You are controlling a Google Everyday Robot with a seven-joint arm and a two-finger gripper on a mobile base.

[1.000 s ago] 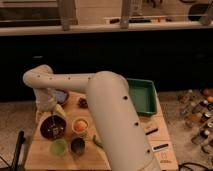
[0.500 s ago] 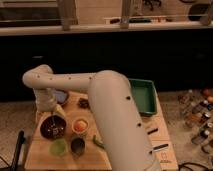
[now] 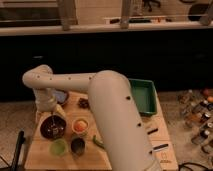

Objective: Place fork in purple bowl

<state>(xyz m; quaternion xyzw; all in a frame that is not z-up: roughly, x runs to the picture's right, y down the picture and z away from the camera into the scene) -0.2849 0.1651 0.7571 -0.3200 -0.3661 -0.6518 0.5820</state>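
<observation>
The fork [image 3: 52,123] just under the hand [image 3: 51,111] — over purple bowl [image 3: 42,130].

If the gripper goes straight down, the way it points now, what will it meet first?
Probably the purple bowl, right below the gripper. A thin fork seems to reach down into it, so that may touch first; depth is unclear.
</observation>
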